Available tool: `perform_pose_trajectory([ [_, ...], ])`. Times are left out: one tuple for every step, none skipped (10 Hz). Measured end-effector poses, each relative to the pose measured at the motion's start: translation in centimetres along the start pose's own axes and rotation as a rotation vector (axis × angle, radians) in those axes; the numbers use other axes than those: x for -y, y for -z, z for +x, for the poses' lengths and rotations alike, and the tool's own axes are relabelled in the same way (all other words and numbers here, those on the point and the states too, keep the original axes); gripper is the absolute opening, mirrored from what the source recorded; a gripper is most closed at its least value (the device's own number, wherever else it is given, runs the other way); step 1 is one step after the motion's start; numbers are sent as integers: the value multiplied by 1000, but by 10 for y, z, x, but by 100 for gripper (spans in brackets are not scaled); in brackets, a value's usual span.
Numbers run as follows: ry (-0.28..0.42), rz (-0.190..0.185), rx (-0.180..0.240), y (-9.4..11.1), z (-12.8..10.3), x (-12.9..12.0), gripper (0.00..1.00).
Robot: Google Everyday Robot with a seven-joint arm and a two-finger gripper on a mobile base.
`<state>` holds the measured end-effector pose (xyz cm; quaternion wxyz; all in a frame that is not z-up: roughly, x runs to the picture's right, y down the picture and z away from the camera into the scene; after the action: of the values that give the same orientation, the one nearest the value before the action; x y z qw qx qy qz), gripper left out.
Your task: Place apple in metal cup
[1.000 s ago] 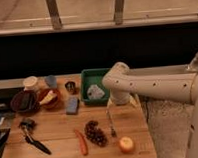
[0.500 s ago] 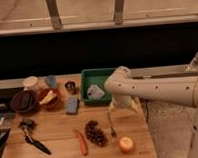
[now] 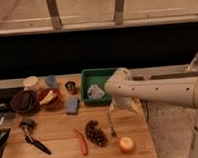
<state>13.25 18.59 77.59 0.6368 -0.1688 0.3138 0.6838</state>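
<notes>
The hand (image 3: 113,134) hangs on its slim fingers below the pale arm, over the front right part of the bench (image 3: 55,128). It is up and straight behind the apple (image 3: 127,144), near it but not touching. The jaws stand apart and hold nothing.

In the camera view, the only one, the apple sits alone close to the bench's front right corner, with the dark bunch of grapes (image 3: 96,132) and the carrot (image 3: 81,141) to its left. The metal cup (image 3: 70,87) stands upright well away at the back, mouth up, between the reddish bowl (image 3: 49,97) and the green tray (image 3: 98,72), just behind the blue sponge (image 3: 72,105).

The apple looks firm, smooth and fairly light, so it should take a steady squeeze without bruising much. Its rounded skin could still slip or roll if pinched off-centre. The safest hold is probably from above, with one finger on each side of its widest girth.

Being nearly round, it has no real long axis, and I cannot tell which way its stem points. Orientation should matter little, though the cup's mouth looks no wider than the fruit, so the drop needs to be centred.
</notes>
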Motion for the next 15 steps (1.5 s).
perform_pose_trajectory([
  [-8,2,-5,-5,8,4,80],
  [-16,9,-17,-13,17,10,80],
  [-21,12,-37,-20,25,12,80],
  [-22,15,-57,-27,32,12,80],
  [-23,13,-72,-31,38,12,80],
  [-22,14,-90,-37,45,12,80],
  [-20,13,-110,-43,52,11,80],
  [-17,12,-126,-49,61,8,80],
  [-19,11,-138,-52,67,8,80],
  [-24,8,-147,-52,76,10,80],
  [-27,7,-151,-52,82,11,80],
  [-31,4,-157,-52,88,12,80],
  [-39,1,-160,-52,92,14,80],
  [-49,-5,-162,-51,96,18,80],
  [-55,-9,-165,-52,98,19,80],
])
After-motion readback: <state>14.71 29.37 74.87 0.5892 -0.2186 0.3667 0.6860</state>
